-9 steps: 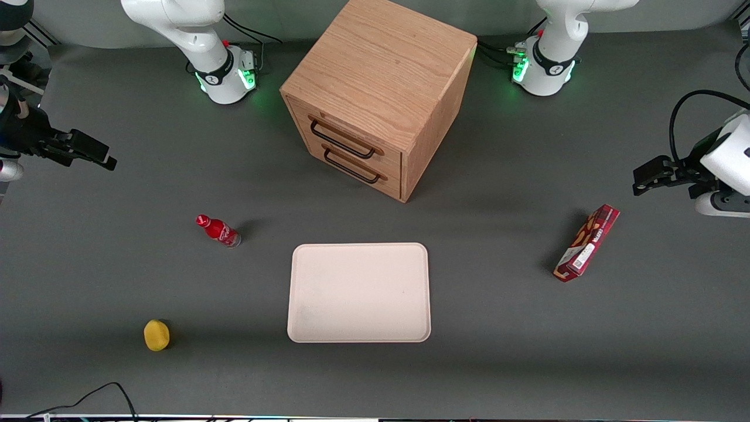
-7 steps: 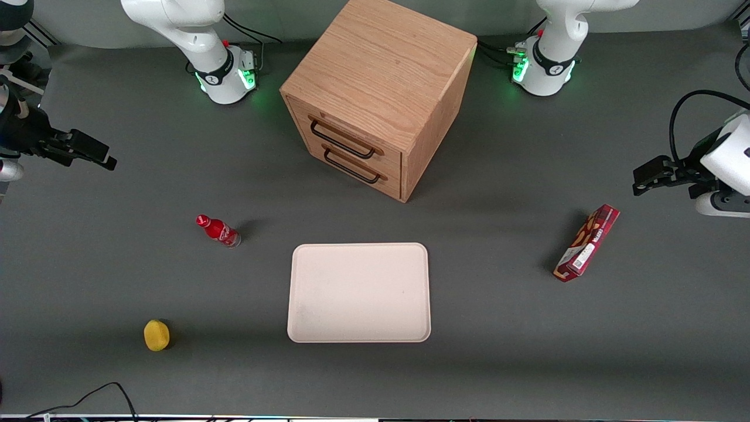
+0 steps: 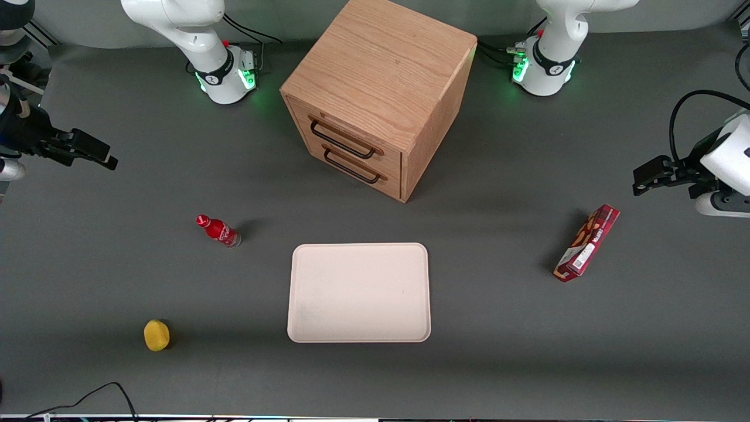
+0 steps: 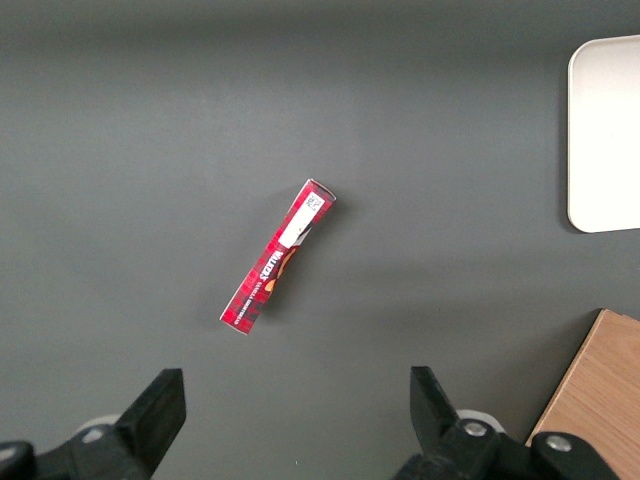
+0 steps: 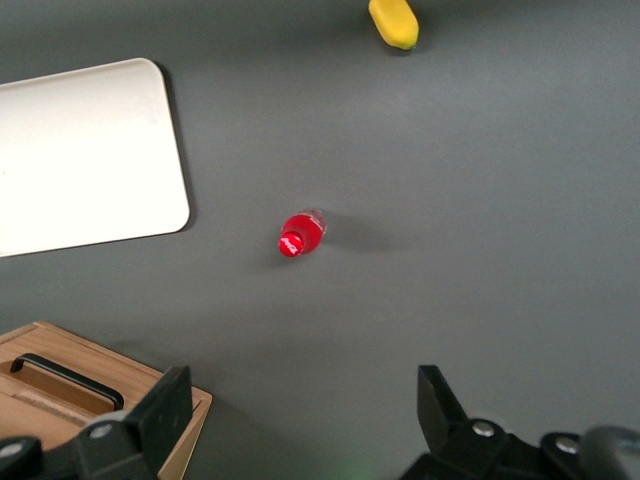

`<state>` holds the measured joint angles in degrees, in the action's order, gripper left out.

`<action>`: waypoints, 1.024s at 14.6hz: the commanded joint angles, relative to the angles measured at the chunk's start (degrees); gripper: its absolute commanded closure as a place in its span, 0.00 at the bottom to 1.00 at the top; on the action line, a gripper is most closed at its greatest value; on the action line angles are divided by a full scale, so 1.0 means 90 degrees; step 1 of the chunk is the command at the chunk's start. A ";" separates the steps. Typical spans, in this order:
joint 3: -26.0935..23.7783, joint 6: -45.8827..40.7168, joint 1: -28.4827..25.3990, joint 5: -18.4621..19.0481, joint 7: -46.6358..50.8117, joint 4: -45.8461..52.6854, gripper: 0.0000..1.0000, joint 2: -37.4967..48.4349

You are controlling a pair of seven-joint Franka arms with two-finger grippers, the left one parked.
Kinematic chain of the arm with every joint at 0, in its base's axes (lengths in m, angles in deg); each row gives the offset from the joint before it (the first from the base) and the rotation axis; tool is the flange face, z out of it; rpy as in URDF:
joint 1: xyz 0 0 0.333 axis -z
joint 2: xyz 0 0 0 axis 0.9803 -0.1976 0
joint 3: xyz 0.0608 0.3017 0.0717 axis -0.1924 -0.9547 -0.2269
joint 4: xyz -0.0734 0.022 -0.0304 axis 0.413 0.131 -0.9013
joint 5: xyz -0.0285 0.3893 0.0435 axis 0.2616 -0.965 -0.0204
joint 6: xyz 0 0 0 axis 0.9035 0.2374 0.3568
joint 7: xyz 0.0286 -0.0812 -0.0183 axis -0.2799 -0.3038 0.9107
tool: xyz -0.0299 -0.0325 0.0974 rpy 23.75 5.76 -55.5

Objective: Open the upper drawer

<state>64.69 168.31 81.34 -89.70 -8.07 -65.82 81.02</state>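
Observation:
The wooden cabinet (image 3: 381,76) stands at the back middle of the table, its front turned partly toward the working arm's end. The upper drawer (image 3: 345,130) is shut flush, its thin black bar handle (image 3: 341,141) above the same handle of the lower drawer (image 3: 353,167). My right gripper (image 3: 96,155) hovers open above bare table, well off sideways toward the working arm's end, holding nothing. In the right wrist view the open gripper (image 5: 305,400) hangs over grey table beside a corner of the cabinet (image 5: 150,405), where one black handle (image 5: 58,374) shows.
A red bottle (image 3: 218,230) stands between the gripper and a white tray (image 3: 358,292). A yellow object (image 3: 156,335) lies nearer the front camera. A red snack box (image 3: 586,242) lies toward the parked arm's end.

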 commanded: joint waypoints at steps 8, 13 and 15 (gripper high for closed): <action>-0.0521 -0.0031 -0.0488 -0.1332 -0.3135 0.0463 0.00 -0.1004; -0.0570 0.0397 -0.1348 -0.1352 -0.3245 0.0601 0.00 -0.1434; -0.0901 0.0515 -0.1398 -0.1323 -0.3420 0.0562 0.00 -0.1581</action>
<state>58.18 172.25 68.96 -100.57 -35.84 -61.88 68.73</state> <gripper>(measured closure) 0.000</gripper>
